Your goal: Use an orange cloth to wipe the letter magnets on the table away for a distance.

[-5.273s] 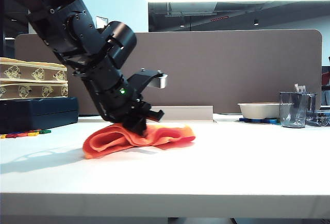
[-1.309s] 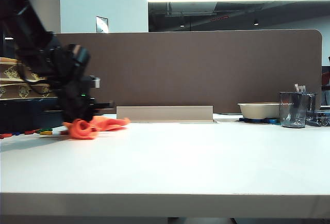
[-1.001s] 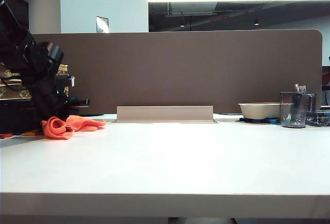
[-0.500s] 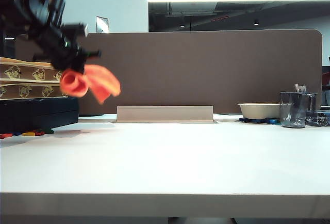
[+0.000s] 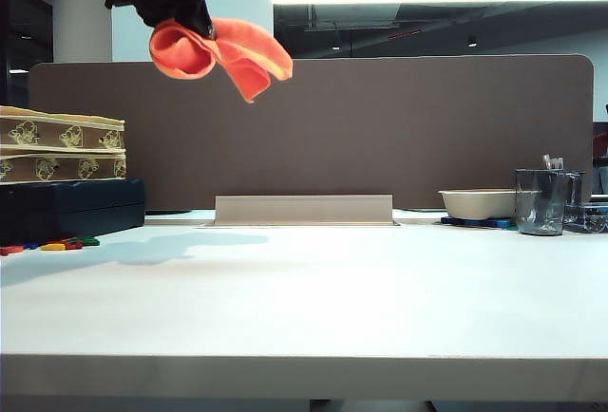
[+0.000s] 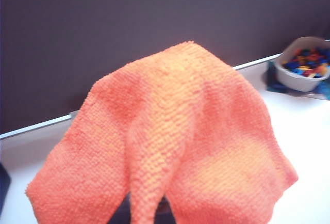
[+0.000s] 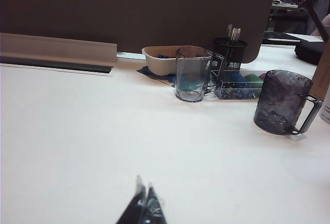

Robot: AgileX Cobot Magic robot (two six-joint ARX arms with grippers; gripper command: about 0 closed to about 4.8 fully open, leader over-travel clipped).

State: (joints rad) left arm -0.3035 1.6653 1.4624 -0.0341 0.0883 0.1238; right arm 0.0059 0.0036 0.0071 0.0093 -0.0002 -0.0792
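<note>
A wide white counter (image 5: pixel 313 289) stretched before a brown partition panel (image 5: pixel 399 127). High above its left side, the left tool (image 5: pixel 195 18) was clamped on the orange cloth (image 5: pixel 220 51), which hung in loose folds well clear of the surface. The letter magnets (image 5: pixel 52 244) lay in a small row at the counter's far left edge, beside a dark case (image 5: pixel 66 208). The right tool (image 7: pixel 143 206) rested low over the counter, tips together. To finish well, the cloth probably should be lowered gently, away from the magnets.
</note>
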